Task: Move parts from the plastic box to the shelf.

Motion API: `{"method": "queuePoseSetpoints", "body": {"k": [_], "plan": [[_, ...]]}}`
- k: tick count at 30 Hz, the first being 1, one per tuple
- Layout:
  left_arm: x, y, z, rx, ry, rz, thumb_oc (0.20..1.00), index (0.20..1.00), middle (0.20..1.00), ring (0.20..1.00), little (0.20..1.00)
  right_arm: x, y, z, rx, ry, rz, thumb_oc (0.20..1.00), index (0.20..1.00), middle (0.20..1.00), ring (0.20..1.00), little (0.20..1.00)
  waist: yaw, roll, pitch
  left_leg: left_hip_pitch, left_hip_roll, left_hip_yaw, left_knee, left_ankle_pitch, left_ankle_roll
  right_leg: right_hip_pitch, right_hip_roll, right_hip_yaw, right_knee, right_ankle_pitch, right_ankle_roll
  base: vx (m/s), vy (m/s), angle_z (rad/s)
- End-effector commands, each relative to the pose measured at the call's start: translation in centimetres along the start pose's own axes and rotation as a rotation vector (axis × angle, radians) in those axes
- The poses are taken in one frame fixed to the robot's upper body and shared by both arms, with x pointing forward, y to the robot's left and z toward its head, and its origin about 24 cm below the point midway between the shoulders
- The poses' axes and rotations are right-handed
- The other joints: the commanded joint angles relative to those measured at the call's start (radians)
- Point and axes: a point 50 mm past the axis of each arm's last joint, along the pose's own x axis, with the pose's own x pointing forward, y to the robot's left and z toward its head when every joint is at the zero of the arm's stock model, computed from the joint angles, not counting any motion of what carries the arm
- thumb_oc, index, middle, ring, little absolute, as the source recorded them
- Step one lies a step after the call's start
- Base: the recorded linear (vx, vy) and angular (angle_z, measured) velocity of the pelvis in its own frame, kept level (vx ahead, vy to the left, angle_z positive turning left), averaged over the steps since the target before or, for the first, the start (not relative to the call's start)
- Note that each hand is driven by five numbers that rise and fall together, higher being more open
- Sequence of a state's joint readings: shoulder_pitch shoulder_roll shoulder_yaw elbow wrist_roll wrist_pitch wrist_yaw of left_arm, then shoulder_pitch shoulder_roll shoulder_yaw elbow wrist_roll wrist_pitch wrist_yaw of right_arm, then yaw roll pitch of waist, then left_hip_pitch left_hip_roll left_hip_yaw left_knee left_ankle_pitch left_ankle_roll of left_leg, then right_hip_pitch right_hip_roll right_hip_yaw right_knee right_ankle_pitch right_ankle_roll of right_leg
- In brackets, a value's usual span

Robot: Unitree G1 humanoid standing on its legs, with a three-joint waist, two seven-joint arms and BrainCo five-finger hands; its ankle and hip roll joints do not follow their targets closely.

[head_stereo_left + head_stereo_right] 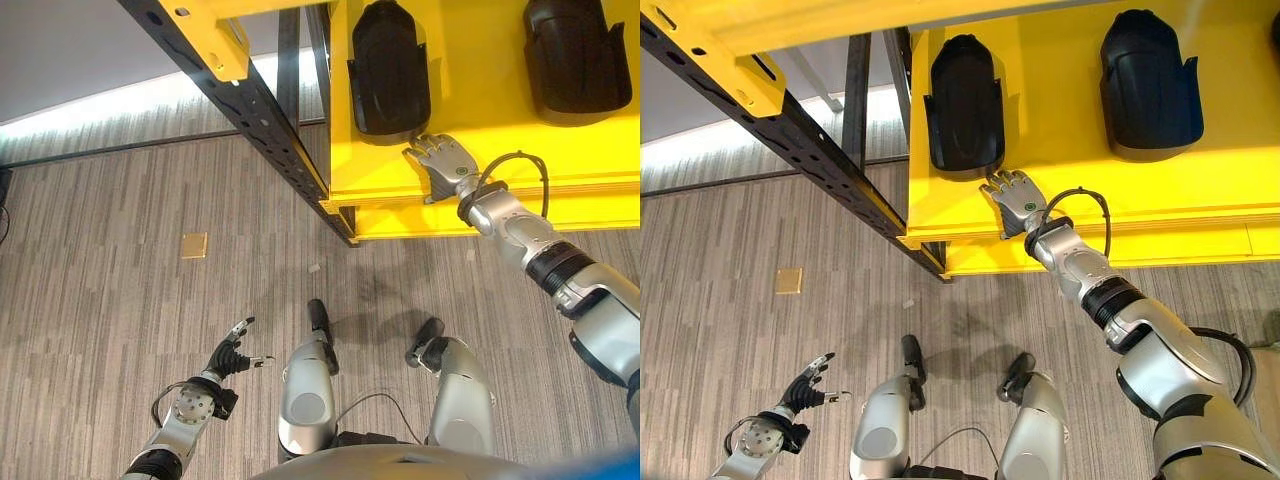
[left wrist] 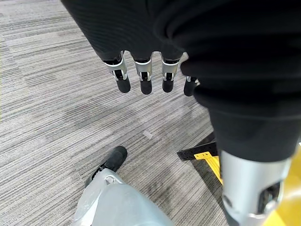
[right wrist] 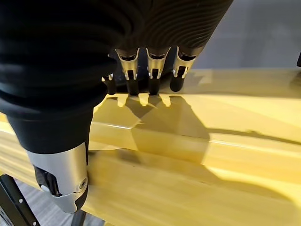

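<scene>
Left eye view: two black parts already sit on the yellow shelf (image 1: 500, 160), the nearer part (image 1: 389, 70) toward the shelf's left end and the second part (image 1: 577, 58) well apart from it further right, so at least two placements look done; plastic box isn't visible, so can't judge how many are left. Right hand (image 1: 443, 160) hovers just above the shelf deck just in front of the nearer part, fingers straight and spread, holding nothing, tips at or just short of the part's near edge; can't tell if they touch. Left hand (image 1: 228, 356) hangs over the carpet floor (image 1: 120, 260), well clear of the shelf, fingers relaxed and apart, empty. Right eye view: same layout, right hand just below the nearer part's front rim. Left wrist view: left fingers (image 2: 146, 80) hang straight over the floor, nothing between them, a shelf foot (image 2: 207, 155) nearby. Right wrist view: right fingers (image 3: 153, 70) extended over the shelf surface, tips near a dark shape that is likely the nearer part, no grasp. Reads as release or final nudge; next would be back to the box
</scene>
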State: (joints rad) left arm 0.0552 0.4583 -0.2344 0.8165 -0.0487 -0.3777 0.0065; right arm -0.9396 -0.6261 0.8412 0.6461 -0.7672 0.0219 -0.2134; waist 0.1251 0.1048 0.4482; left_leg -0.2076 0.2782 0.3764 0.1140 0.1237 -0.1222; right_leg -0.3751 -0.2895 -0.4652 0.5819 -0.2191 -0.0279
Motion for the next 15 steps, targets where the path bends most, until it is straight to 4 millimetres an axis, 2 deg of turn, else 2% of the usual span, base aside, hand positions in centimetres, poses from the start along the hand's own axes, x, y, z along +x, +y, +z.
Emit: {"method": "queuePoseSetpoints", "body": {"k": [1,7,15], "plan": [[-0.1,1.0,0.5,0.093,-0.036,-0.016,1.000,1.000,1.000,1.000,1.000,0.8,1.2,2.9,0.019,-0.066,0.067,1.000,1.000,1.000,1.000,1.000,0.049,-0.020,0.004,0.008,0.042,0.004,0.058,-0.079,-0.018,0.018,-0.071,0.044,-0.026,0.016,0.157,0.00,0.000,0.00],[0.1,1.1,0.8,0.084,-0.039,-0.011,1.000,1.000,1.000,1.000,1.000,1.1,1.2,1.3,0.036,0.043,0.059,1.000,1.000,1.000,1.000,1.000,0.051,-0.015,0.003,0.009,0.039,0.000,0.061,-0.080,-0.018,0.019,-0.072,0.044,-0.016,0.012,0.156,0.00,0.000,0.00],[0.3,0.6,0.8,0.071,-0.033,-0.015,1.000,1.000,1.000,1.000,1.000,0.0,3.5,-1.1,0.079,0.250,0.107,1.000,1.000,1.000,1.000,1.000,0.045,-0.013,0.003,0.014,0.034,0.000,0.056,-0.081,-0.014,0.026,-0.068,0.045,-0.022,0.011,0.155,0.00,0.000,0.00]]}}
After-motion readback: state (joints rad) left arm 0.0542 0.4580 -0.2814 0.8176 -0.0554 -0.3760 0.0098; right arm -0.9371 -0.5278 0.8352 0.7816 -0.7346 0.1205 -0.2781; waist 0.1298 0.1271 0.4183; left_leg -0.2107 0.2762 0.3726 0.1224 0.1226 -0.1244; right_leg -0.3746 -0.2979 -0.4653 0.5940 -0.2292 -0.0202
